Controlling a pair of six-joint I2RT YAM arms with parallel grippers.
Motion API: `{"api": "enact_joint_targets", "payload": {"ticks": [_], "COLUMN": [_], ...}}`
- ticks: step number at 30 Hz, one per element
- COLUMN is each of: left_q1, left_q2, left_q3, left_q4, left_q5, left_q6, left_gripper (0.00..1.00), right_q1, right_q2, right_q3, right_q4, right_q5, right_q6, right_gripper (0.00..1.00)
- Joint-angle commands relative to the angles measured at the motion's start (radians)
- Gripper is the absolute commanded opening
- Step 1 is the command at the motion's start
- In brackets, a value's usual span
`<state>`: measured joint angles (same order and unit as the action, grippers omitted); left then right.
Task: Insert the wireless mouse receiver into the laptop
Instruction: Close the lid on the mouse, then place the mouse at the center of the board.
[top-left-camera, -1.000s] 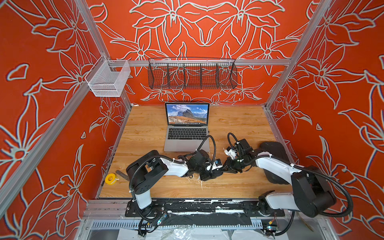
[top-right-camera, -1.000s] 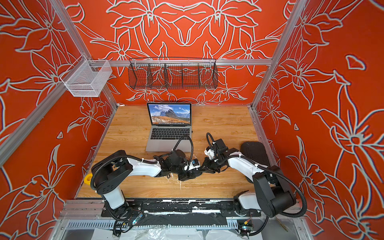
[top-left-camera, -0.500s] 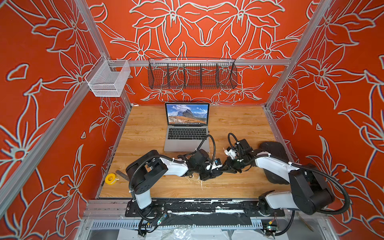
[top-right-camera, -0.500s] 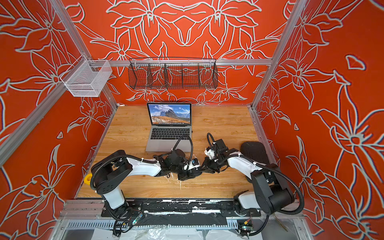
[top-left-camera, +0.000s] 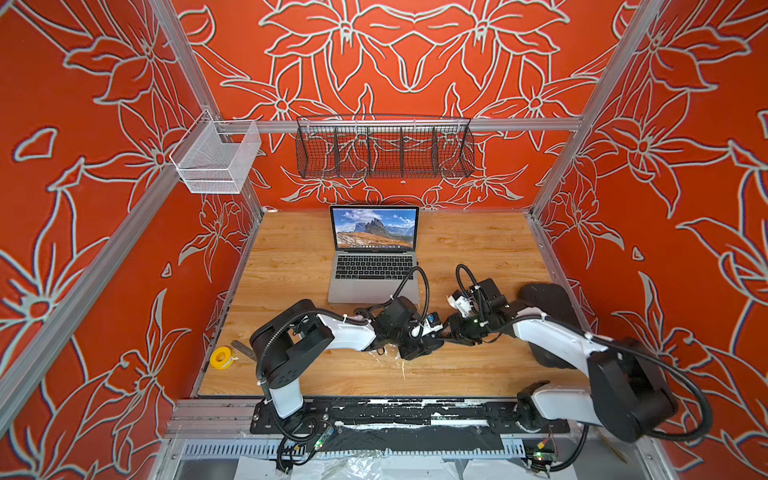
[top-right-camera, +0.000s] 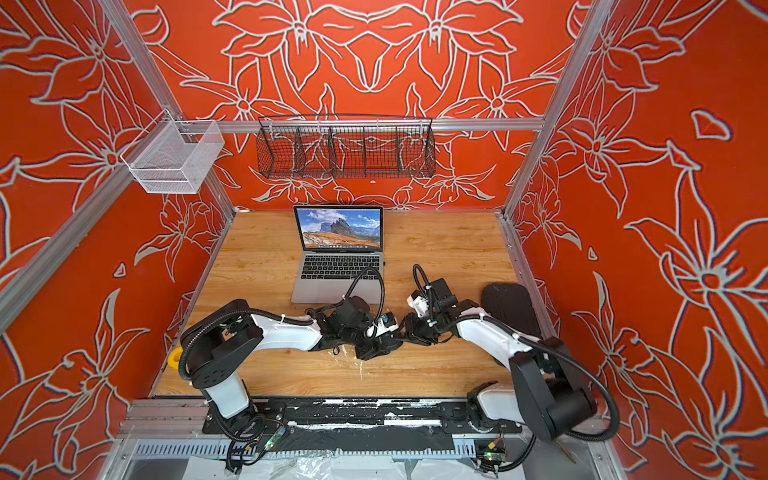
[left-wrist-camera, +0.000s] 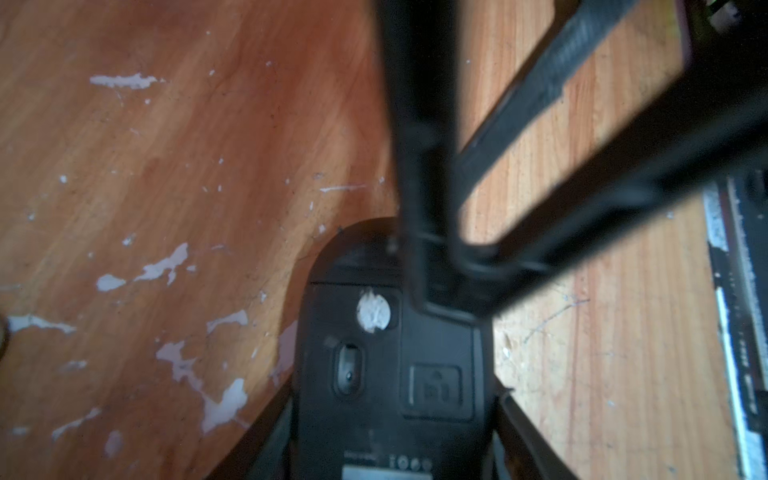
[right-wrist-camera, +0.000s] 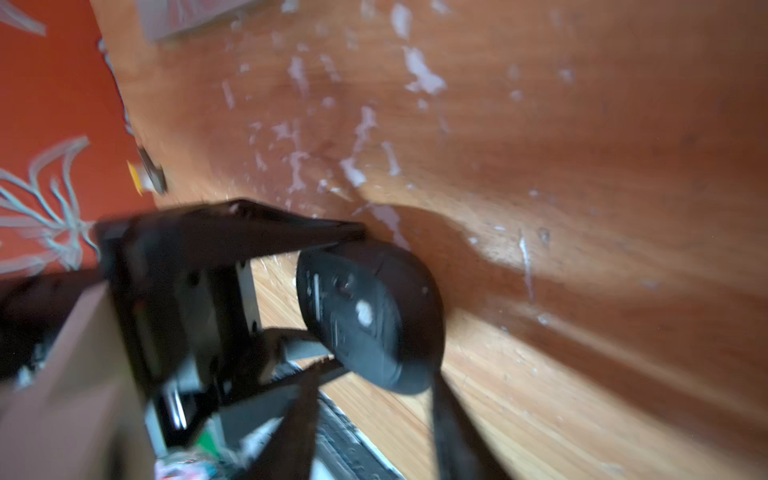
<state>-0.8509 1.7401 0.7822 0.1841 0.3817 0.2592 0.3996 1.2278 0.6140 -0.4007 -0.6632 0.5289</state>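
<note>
The right jaws have spread open at the upturned mouse (left-wrist-camera: 390, 395), gripped by the left jaws

A: How many robot arms (top-left-camera: 345, 334) (top-left-camera: 557, 345) do you count?
B: Two.
A: Computers?
B: One laptop (top-left-camera: 365, 292), plus one black mouse (left-wrist-camera: 395, 374).
A: Baskets?
B: Two on the rail: one white mesh basket (top-left-camera: 216, 164) and one black wire basket (top-left-camera: 384, 149).
A: And loose on the wood?
B: One yellow tape roll (top-left-camera: 220, 357), one grey metal strip (top-left-camera: 243, 348), one black pad (top-left-camera: 544, 297).
</note>
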Motion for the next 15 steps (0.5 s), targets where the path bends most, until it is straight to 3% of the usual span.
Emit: {"api": "enact_joint_targets", "payload": {"ticks": [1, 3, 5, 9, 15], "left_q1": [0.057, 0.080, 0.108, 0.125, 0.125], "left_q2": [-0.071, -0.149, -0.227, -0.366, -0.505], "left_q3": [-0.035, -0.034, -0.038, -0.024, 0.000], "left_q4": [-0.142, -0.129, -0.100, -0.038, 0.010], "left_q5": [0.098, 0.149, 0.227, 0.335, 0.380], "left_q6": [-0.179, -0.259, -0.351, -0.517, -0.661], "left_gripper": [0.00, 0.00, 0.00, 0.00, 0.00], "right_q1": [-0.017, -0.031, -0.047, -0.050, -0.048], "right_q2": [-0.190, -0.296, -0.388, -0.457, -0.368], "right_q3": [0.004, -0.012, -0.041, -0.112, -0.164], "right_q4": [-0.019, 0.021, 0.121, 0.479, 0.950], "right_q5": [0.129, 0.123, 0.029, -0.172, -0.333], "right_q6": [-0.072, -0.093, -0.088, 0.092, 0.388], "right_gripper": [0.77, 0.90, 0.97, 0.97, 0.97]}}
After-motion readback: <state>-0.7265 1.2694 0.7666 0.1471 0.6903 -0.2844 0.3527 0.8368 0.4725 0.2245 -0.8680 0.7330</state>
